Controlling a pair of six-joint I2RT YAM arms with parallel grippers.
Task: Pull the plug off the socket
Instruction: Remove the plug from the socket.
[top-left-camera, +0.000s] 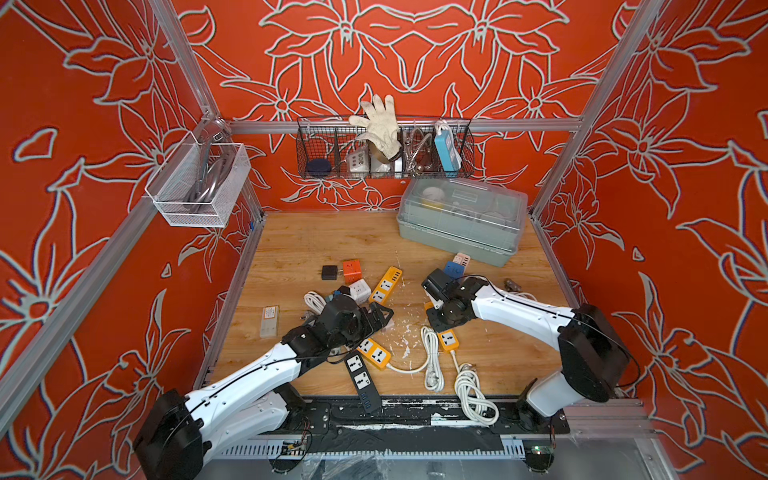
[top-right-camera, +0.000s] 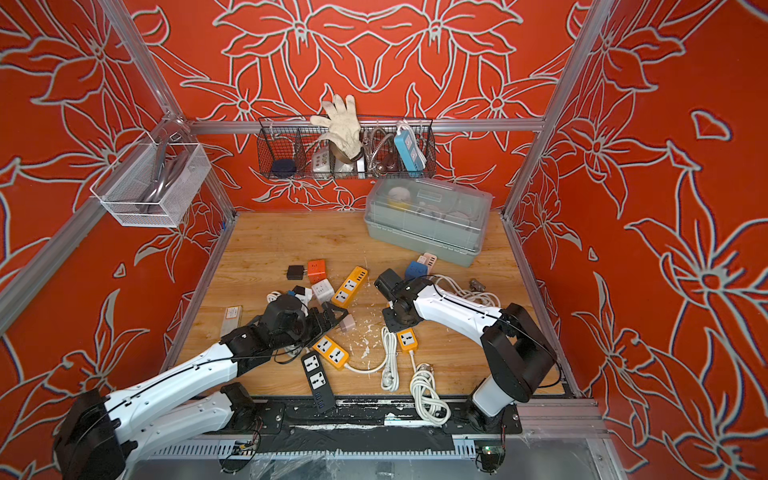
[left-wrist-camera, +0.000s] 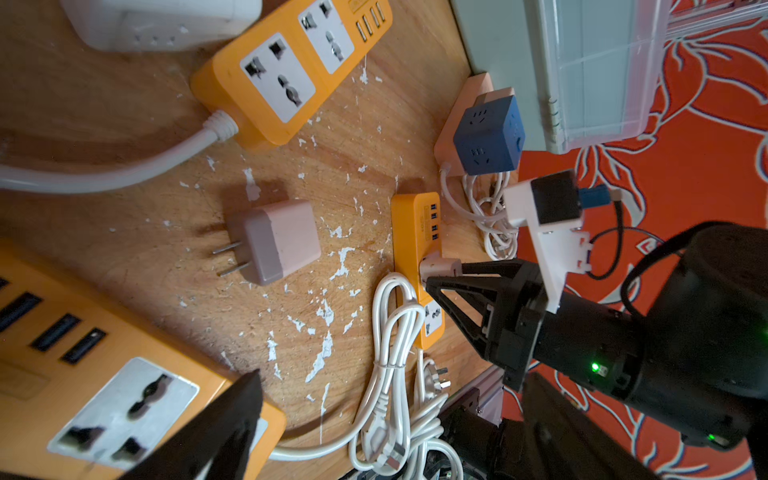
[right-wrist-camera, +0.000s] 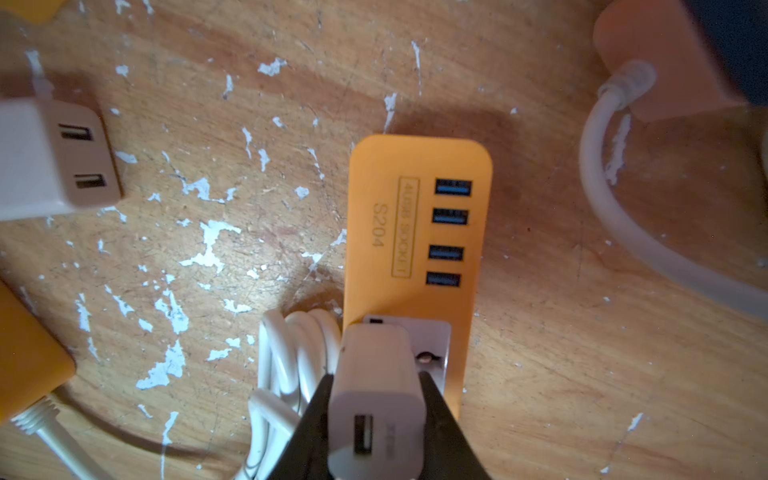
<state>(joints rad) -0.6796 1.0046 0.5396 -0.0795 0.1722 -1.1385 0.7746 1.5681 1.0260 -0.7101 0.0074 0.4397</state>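
Two claws to watch: your left claw (top-left-camera: 382, 318) hangs released, a loose pink adapter (left-wrist-camera: 278, 241) lying on the table (top-left-camera: 311, 241) just ahead of it, while your right claw (right-wrist-camera: 374, 386) is clenched on the white plug (right-wrist-camera: 376, 361), which stands between its jaws, plugged into the orange socket strip (right-wrist-camera: 415, 232) beneath.

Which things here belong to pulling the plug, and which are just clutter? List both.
Job: white plug; orange power strip it sits in; right tool clamped on the plug.
Lying about: pink charger; blue cube socket; black power strip; glove; grey lidded box.
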